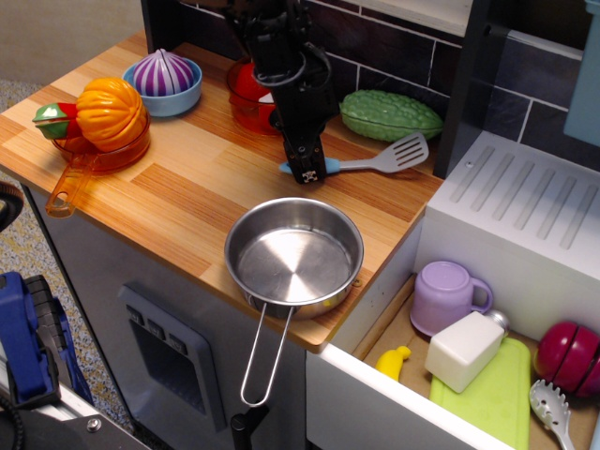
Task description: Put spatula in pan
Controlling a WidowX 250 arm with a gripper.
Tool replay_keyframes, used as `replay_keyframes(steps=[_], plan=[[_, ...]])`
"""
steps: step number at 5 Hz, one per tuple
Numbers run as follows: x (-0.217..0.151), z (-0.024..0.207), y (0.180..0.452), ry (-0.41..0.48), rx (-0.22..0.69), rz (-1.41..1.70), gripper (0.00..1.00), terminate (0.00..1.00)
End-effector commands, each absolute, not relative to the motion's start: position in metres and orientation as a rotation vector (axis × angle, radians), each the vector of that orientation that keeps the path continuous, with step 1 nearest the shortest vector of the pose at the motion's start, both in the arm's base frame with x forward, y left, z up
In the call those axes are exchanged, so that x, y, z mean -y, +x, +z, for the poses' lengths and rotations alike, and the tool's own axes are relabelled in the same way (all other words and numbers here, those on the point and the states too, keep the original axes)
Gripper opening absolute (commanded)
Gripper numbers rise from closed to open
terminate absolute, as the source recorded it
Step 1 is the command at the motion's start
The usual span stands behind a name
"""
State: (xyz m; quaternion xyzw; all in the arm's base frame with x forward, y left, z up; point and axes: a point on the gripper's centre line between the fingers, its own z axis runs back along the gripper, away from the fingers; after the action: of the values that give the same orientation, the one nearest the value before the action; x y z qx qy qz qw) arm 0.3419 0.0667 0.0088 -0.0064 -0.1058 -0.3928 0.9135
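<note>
The spatula has a light blue handle, a thin grey neck and a slotted pale blade that points right, lying on the wooden counter. My black gripper is shut on the blue handle and comes down from the arm at the top. The shiny steel pan sits at the counter's front edge, below and slightly in front of the gripper, with its wire loop handle hanging over the edge. The pan is empty.
A green bumpy gourd lies behind the spatula. A red pot stands behind the arm. An orange see-through pot with a pumpkin and a blue bowl stand at the left. A sink unit and an open drawer of toys are at the right.
</note>
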Motion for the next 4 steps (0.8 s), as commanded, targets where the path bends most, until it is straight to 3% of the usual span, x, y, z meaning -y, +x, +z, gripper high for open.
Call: replay_keyframes(steps=[1,2,4], plan=[[-0.082,0.061,0.336,0.027,0.117,-0.825,0.0,0.0],[-0.08,0.09,0.327,0.006,0.031,-0.815,0.0,0.0],[-0.054,0.111,0.286,-0.018,-0.031,-0.697,0.0,0.0]])
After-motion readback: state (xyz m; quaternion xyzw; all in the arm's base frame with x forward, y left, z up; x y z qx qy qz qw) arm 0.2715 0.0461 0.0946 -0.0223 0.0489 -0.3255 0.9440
